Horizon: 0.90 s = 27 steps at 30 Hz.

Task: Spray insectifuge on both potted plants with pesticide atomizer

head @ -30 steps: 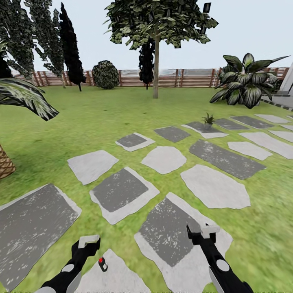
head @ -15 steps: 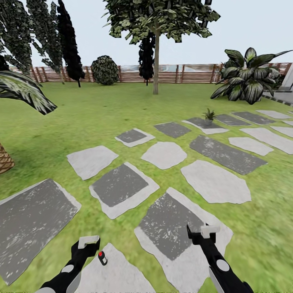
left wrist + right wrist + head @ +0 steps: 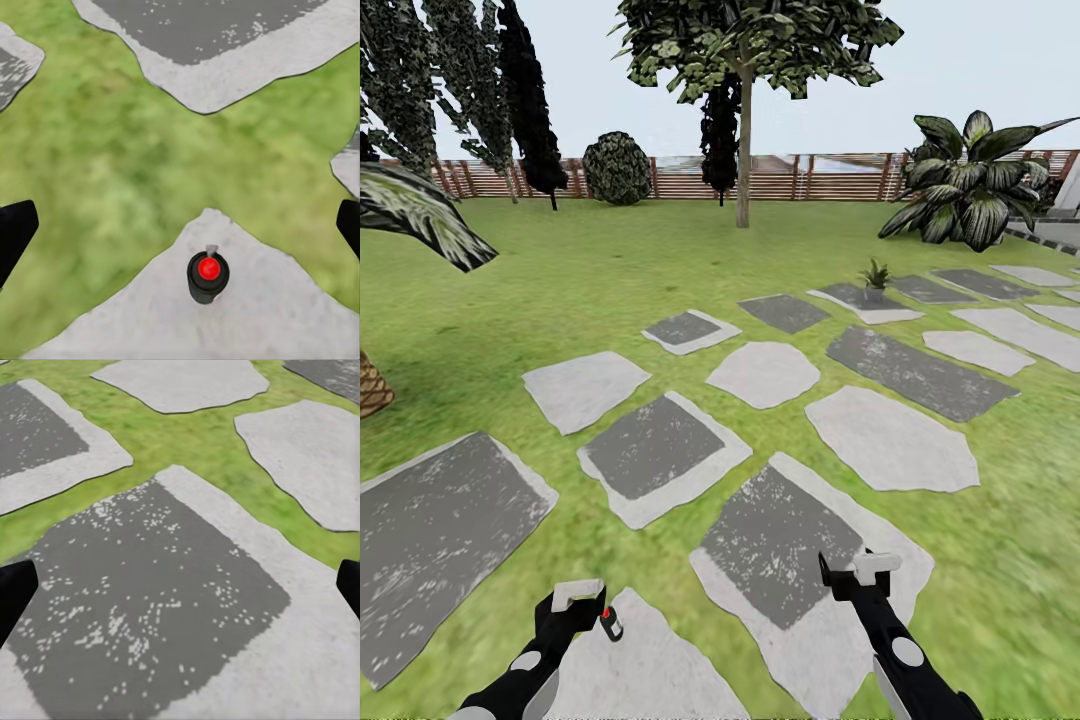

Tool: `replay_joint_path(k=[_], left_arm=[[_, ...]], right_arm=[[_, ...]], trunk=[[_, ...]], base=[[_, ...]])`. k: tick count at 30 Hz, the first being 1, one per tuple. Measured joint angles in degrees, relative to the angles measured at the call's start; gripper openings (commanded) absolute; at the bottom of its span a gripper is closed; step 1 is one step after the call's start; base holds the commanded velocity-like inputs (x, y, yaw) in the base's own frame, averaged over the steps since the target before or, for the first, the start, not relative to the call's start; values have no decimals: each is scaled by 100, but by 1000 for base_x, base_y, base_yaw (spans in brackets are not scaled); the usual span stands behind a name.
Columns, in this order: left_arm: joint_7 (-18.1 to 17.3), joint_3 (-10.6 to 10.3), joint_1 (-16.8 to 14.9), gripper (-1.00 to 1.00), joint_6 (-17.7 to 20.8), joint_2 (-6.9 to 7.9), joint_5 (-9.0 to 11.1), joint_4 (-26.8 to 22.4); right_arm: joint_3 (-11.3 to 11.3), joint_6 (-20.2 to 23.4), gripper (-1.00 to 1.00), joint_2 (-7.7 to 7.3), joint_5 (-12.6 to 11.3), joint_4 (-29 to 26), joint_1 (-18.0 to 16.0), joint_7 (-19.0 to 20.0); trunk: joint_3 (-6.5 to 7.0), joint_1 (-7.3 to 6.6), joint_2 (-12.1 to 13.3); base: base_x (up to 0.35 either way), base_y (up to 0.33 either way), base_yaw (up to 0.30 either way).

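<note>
The pesticide atomizer (image 3: pixel 610 622) stands upright on a pale stepping slab (image 3: pixel 650 675) near the bottom of the head view, a small dark bottle with a red dot on top. It sits just right of my left gripper (image 3: pixel 578 600). In the left wrist view the atomizer (image 3: pixel 208 275) lies ahead of the open left gripper (image 3: pixel 181 232), roughly between its spread fingers. My right gripper (image 3: pixel 863 572) hangs open over a dark slab (image 3: pixel 150 592) with nothing in it (image 3: pixel 181 589). One potted plant (image 3: pixel 875 277) stands far off on a slab at the right.
Grey stepping slabs (image 3: pixel 890 440) cross the lawn (image 3: pixel 560 290). A palm trunk (image 3: pixel 372 385) stands at the left edge, a tree (image 3: pixel 744 140) in the middle distance, a big dark-leaved bush (image 3: pixel 970 185) at the right, and a brown slat fence (image 3: pixel 820 178) behind.
The whole view has shifted, with the ground sliding upward in the picture. The atomizer now shows closer to my left gripper's fingers. Both arms hold their place in the picture.
</note>
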Motion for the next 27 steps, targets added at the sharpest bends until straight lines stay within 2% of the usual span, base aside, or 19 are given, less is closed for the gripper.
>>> replay_joint_path(k=[27], left_arm=[[0, 1, 0, 100, 0, 9, -7, 9]], right_arm=[[2, 0, 100, 1, -2, -13, 0, 0]], trunk=[[-485, 593, -1083]], base=[[0, 0, 0]])
